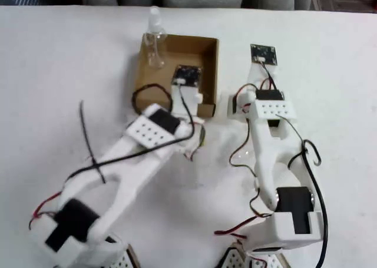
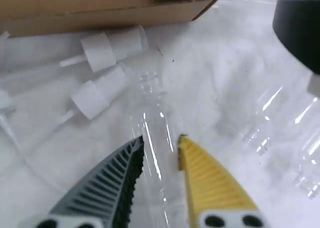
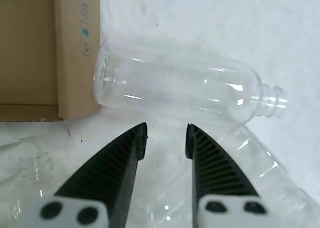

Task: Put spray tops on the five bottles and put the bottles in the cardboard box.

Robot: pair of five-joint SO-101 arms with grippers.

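Observation:
A clear bottle [image 2: 150,112] without a top lies on the white table, and my left gripper [image 2: 161,143] is open above it, one finger grey and one yellow. Two white spray tops [image 2: 107,47] [image 2: 95,92] lie beside its neck, close to the wall of the cardboard box [image 2: 100,7]. My right gripper [image 3: 166,133] hangs open just short of another topless bottle [image 3: 175,87], which lies with its base against the box [image 3: 75,52]. One more bottle [image 3: 260,173] lies under the right fingers. A bottle with a spray top [image 1: 155,38] stands in the box's far left corner.
The left arm [image 1: 135,156] reaches to the near right corner of the box [image 1: 150,59]; the right arm [image 1: 268,138] stretches along the box's right side. More clear bottles [image 2: 295,138] lie on the table beyond the left gripper. Open tabletop spreads to the far left and right.

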